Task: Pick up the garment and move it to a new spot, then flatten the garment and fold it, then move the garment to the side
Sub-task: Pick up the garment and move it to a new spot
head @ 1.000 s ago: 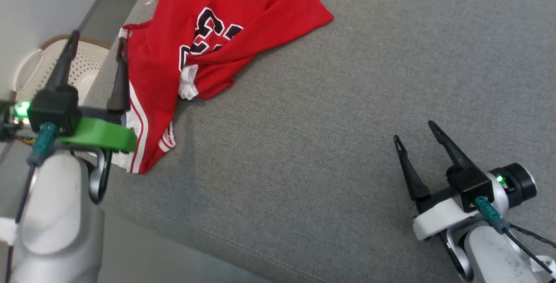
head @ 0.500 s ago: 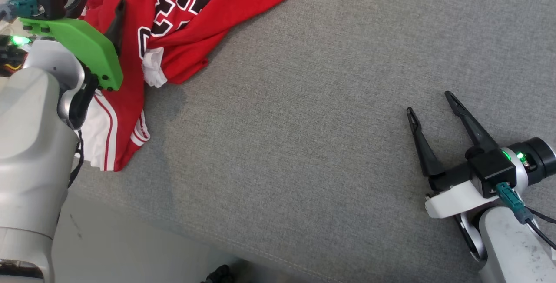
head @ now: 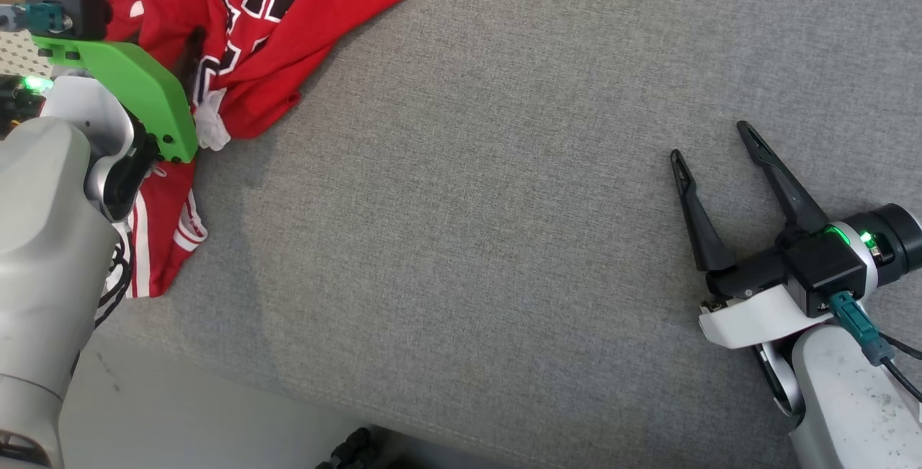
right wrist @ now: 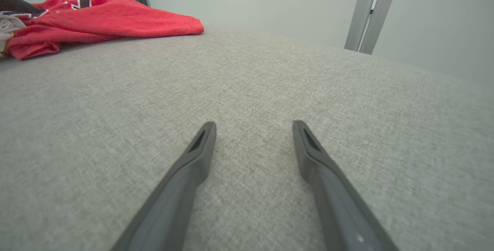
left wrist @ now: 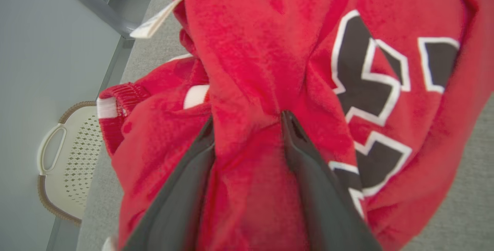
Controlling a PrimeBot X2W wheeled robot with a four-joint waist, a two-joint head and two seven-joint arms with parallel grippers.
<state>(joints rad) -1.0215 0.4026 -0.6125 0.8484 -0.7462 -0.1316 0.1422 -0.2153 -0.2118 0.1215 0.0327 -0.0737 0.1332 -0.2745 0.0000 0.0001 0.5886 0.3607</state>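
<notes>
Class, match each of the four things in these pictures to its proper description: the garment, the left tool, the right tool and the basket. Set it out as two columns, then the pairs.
1. garment
2. left tool
3. right tool
4. basket

A. open, over the bare grey surface
B. pale, perforated, past the surface's edge
C. red, crumpled, with black numerals
D. astride a red fold

Pairs: 1-C, 2-D, 3-A, 4-B
</notes>
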